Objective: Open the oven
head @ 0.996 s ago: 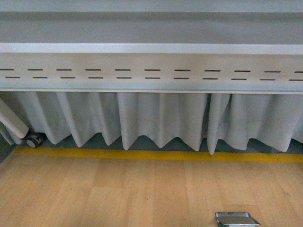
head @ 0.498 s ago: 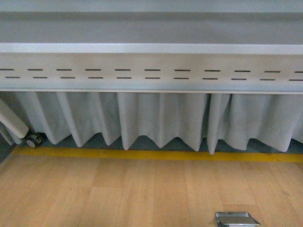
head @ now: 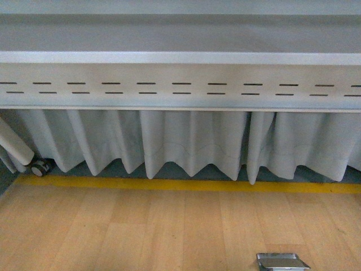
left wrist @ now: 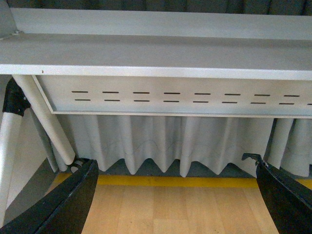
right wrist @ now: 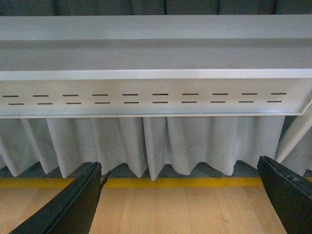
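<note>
The oven is out of view in every frame. My left gripper (left wrist: 178, 195) is open, its black fingers (left wrist: 68, 202) spread wide over wooden floor with nothing between them. My right gripper (right wrist: 180, 195) is open too, its dark fingers (right wrist: 73, 207) far apart and empty. Neither arm shows in the front view.
A grey metal table (head: 180, 56) with a slotted front panel (head: 180, 87) fills the upper half. Below it hangs a pleated white curtain (head: 192, 141). A yellow floor line (head: 180, 184) borders the wooden floor (head: 141, 231). A table leg with caster (head: 39, 167) stands left; a metal floor plate (head: 282, 261) lies lower right.
</note>
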### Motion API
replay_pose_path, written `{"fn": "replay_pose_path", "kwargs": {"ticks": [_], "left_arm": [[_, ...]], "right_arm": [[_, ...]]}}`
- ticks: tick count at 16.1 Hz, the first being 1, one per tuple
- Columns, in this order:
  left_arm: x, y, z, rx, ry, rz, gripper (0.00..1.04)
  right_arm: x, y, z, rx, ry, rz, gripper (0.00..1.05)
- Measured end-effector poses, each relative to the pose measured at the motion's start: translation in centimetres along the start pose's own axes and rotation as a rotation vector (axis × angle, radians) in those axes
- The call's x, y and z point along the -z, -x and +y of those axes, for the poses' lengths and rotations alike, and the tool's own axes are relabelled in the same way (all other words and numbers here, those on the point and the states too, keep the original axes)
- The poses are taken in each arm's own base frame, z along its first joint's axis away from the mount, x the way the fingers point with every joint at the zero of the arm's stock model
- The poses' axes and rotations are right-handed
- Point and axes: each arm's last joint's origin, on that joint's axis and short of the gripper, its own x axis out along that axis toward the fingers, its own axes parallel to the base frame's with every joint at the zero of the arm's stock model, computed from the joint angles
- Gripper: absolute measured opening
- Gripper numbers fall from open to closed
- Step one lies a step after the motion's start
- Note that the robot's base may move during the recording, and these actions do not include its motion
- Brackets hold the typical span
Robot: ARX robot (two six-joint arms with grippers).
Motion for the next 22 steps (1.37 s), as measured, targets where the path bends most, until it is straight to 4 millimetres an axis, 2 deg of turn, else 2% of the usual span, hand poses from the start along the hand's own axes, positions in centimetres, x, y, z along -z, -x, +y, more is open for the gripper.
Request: {"fn": "replay_pose_path", "kwargs": {"ticks": [22], "left_arm": [[0.01,0.00,0.00,0.000,-0.003,0.001,0.98]], "right_arm": [[-0.01,0.00,0.00,0.000,0.000,-0.001,0.98]]}}
